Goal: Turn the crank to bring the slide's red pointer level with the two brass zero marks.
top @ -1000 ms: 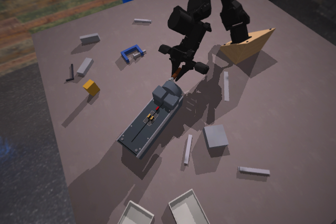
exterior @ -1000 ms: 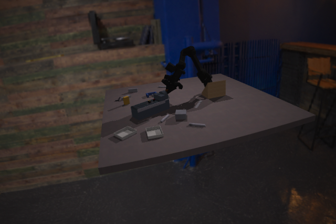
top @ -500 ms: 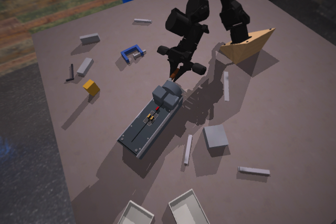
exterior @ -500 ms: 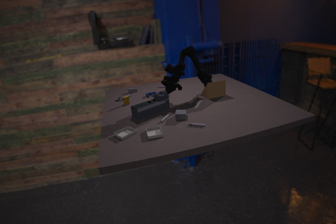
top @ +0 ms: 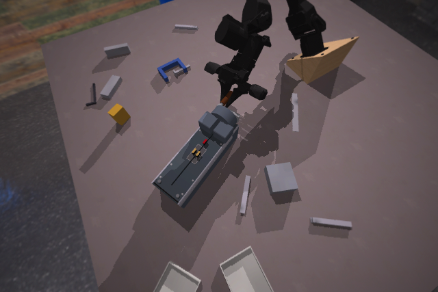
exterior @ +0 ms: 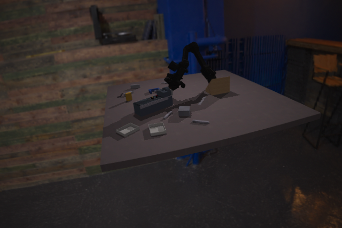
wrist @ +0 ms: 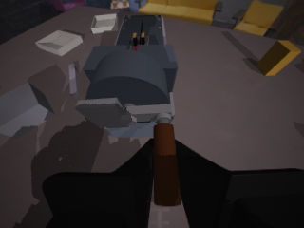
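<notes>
The long dark grey machine [top: 183,171] [exterior: 153,105] has a rounded housing and two blocks at its crank end. The crank's brown handle [top: 226,97] [wrist: 165,163] sticks out from that end, on a pale grey crank arm [wrist: 142,112]. My gripper [top: 225,99] [wrist: 161,142] is shut on the handle, with one finger on each side. The red pointer [top: 204,141] [wrist: 136,47] is on the slot, between the blocks and the two brass zero marks [top: 196,152] [wrist: 139,38], a short way on the crank side of the marks and not level with them.
A grey block [top: 280,178] [exterior: 184,111] and pale bars lie on one side of the machine. A yellow block [top: 119,114] [wrist: 277,58] and a blue bracket [top: 162,73] are on the other. Two pale trays [exterior: 127,130] [exterior: 157,129] lie beyond its far end. A wooden wedge [top: 318,65] stands by the arm's base.
</notes>
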Action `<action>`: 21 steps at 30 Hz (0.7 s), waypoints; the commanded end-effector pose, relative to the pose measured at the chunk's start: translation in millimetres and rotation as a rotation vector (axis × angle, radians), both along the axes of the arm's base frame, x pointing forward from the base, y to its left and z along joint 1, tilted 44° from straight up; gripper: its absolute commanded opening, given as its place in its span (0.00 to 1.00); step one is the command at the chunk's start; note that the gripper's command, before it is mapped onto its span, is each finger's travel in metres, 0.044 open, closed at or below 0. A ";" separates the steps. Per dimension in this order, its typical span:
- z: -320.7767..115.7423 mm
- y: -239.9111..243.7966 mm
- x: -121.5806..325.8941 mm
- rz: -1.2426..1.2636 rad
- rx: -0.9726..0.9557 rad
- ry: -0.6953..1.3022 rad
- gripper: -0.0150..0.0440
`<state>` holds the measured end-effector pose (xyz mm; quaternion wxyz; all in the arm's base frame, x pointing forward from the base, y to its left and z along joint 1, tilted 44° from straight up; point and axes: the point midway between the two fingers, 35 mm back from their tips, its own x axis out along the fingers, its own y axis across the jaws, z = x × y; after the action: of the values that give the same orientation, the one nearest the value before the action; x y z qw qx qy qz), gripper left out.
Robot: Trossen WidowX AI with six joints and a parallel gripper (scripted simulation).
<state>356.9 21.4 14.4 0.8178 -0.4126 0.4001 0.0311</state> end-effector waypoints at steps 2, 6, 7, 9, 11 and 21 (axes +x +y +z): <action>-7.2 -7.7 0.7 -0.013 -0.002 0.006 0.25; -10.3 -9.3 0.3 -0.013 -0.002 0.006 0.25; -11.1 -9.7 0.2 -0.013 -0.002 0.006 0.25; -12.7 -10.3 0.0 -0.013 -0.003 0.006 0.25; -14.4 -10.9 -0.3 -0.013 -0.003 0.006 0.25; -22.8 -12.4 -2.1 -0.013 -0.003 0.006 0.25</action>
<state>355.8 12.1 -0.1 0.8188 -0.4121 0.3989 0.0254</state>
